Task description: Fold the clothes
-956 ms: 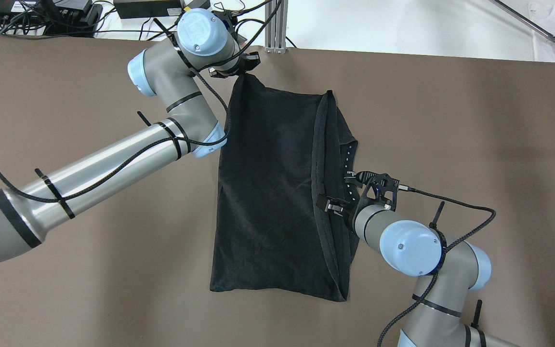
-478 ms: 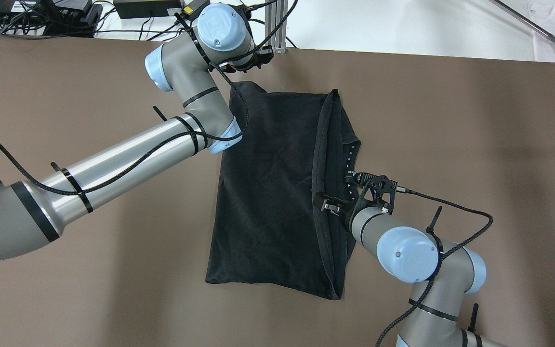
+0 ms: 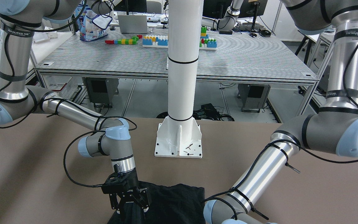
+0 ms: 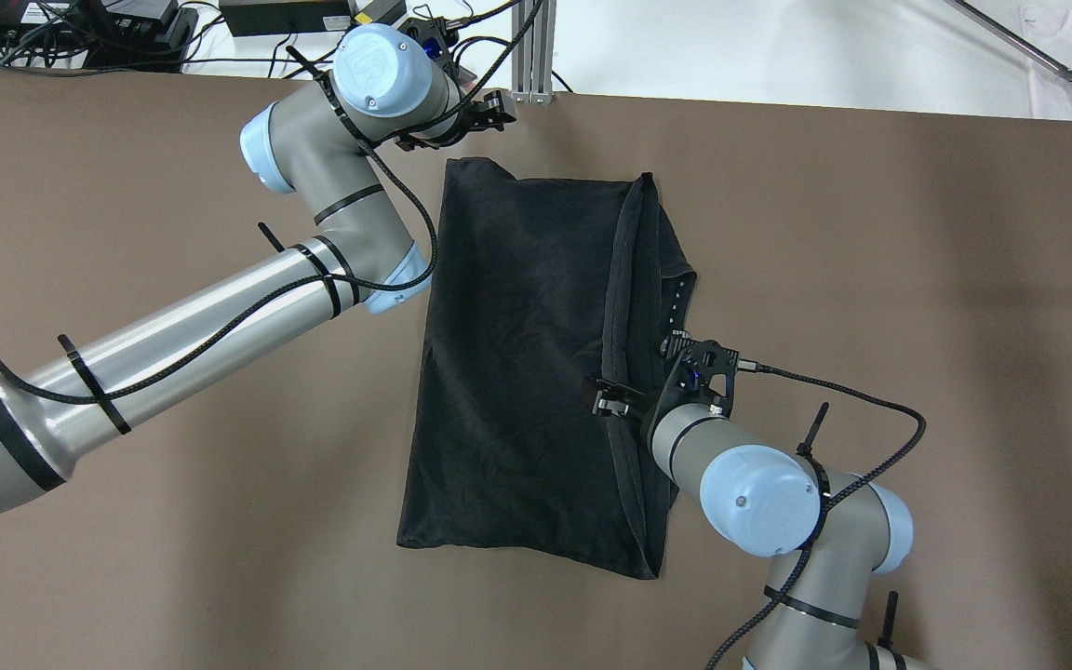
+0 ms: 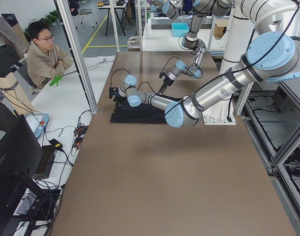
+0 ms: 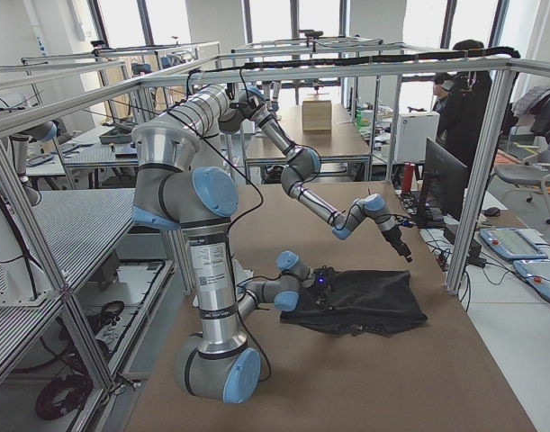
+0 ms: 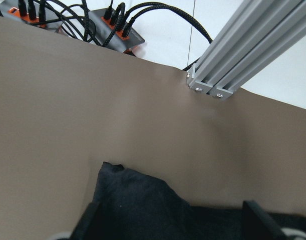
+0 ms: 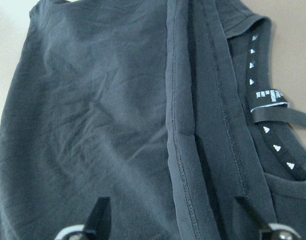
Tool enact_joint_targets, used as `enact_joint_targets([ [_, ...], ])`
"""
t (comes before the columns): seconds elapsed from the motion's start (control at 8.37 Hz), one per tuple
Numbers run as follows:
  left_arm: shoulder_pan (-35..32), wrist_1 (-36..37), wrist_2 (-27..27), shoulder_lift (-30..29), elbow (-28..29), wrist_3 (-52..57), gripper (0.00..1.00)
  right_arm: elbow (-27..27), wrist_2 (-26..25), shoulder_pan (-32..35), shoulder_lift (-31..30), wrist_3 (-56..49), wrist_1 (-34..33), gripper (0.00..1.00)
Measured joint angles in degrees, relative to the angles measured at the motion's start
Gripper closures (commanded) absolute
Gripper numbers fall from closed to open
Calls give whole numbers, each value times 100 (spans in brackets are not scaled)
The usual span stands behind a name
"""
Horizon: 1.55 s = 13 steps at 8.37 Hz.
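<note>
The black garment [image 4: 517, 372] lies flat on the brown table, with a doubled hem band running down its right part and a neck label [image 8: 273, 107] showing. My left gripper [image 4: 491, 110] is open and empty, just beyond the garment's far-left corner [image 7: 132, 195]. My right gripper [image 4: 606, 402] is open, low over the hem band near the garment's right side; its fingers [image 8: 100, 215] stand apart with cloth between and below them. It also shows in the front view [image 3: 129, 203], over the garment [image 3: 172, 199].
The white pillar [image 3: 182, 77] stands on its base plate [image 3: 179, 143] at the robot's side of the table. An aluminium post [image 4: 531, 56] and cables [image 4: 80, 28] sit along the far edge. An operator [image 5: 44, 51] sits beyond that edge.
My left gripper has let go of the far-left corner, which dropped flat. My right gripper has moved left over the hem band.
</note>
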Motion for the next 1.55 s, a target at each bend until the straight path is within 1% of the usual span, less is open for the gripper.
enact_joint_targets([
  [0.12, -9, 10, -6, 152, -228, 21, 0, 29, 12, -87, 84, -254, -332, 44],
  [0.36, 5, 26, -9, 269, -411, 5, 0, 229, 2, -473, 137, -1175, -1198, 57],
  [0.6, 19, 27, -10, 287, -442, -11, 0, 599, 10, -724, 133, -1627, -1920, 59],
  [0.84, 31, 19, -5, 288, -446, -33, 0, 814, -18, -938, 78, -1726, -2402, 59],
  [1.2, 36, 13, 18, 291, -447, -50, 0, 833, -97, -1105, 19, -1824, -2659, 59],
  [1.31, 44, 9, 23, 292, -447, -54, 0, 827, -104, -1121, 18, -1846, -2689, 64],
  [1.55, 49, -5, 31, 299, -447, -57, 0, 814, -105, -1130, 8, -1861, -2713, 64],
])
